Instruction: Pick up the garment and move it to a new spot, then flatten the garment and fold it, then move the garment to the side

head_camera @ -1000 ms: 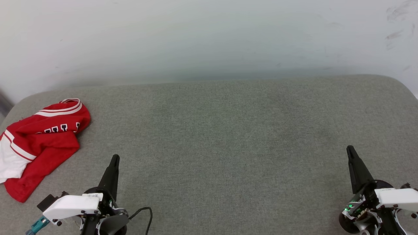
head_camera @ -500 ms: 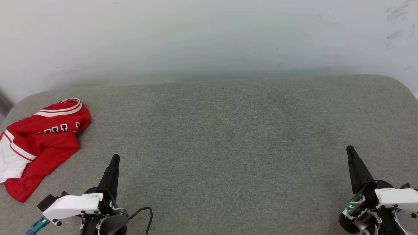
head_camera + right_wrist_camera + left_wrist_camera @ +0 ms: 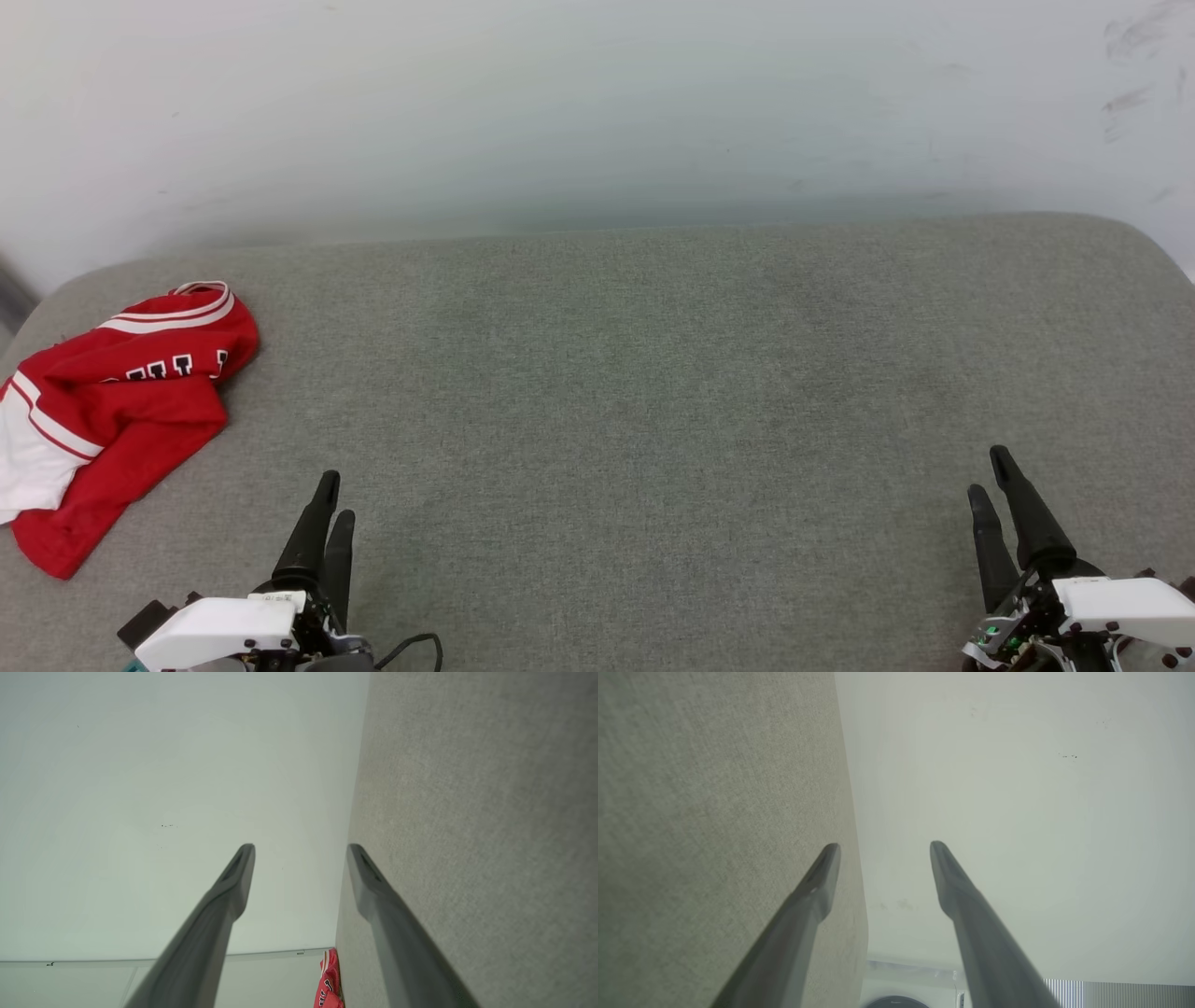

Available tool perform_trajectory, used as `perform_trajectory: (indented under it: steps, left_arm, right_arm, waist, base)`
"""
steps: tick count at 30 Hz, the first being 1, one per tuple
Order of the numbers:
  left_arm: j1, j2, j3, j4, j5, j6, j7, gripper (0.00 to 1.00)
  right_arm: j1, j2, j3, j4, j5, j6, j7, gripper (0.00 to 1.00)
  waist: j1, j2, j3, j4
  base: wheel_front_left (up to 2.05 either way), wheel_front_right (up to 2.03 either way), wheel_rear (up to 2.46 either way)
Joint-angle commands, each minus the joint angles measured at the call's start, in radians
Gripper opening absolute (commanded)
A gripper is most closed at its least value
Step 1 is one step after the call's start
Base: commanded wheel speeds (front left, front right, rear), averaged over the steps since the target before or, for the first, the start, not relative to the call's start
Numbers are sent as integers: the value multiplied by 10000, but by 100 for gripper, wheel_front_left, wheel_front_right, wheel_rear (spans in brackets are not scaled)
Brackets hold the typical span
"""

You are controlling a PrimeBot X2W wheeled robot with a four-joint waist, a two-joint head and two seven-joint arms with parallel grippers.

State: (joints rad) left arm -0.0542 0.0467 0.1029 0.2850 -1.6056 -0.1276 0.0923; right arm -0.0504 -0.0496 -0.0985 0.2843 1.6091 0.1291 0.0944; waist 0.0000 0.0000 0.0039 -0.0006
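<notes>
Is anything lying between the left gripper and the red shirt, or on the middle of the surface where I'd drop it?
Nothing visible. Bare fabric of the grey padded surface is all that separates the left gripper from the garment, which lies crumpled at the surface's left edge. The middle of the surface also holds nothing visible.

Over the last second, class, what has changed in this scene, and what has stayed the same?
Both the left pincer and right pincer opened from shut and drew back toward the robot, gripping nothing. The red garment stayed crumpled at the left edge of the grey cushion.
</notes>
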Motion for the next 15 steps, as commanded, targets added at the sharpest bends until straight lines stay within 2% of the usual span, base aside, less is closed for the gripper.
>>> perform_trajectory:
  steps: [1, 9, 15]
  left_arm:
    - [-99, 16, -15, -251, 89, -4, -94, 100]
    - [52, 19, 125, -442, 578, -8, -481, 100]
    - [138, 21, 450, -535, 1308, -10, -749, 100]
  right_arm:
    - [-123, -13, 71, -271, -93, 14, -110, 100]
    - [-8, -14, 202, -450, -594, 15, -497, 100]
    - [30, -15, 270, -538, -1597, 16, -766, 100]
  waist:
    - [0, 0, 2, -2]
    - [0, 0, 2, -22]
    - [0, 0, -5, -39]
  base:
    - [0, 0, 0]
    - [0, 0, 0]
    - [0, 0, 0]
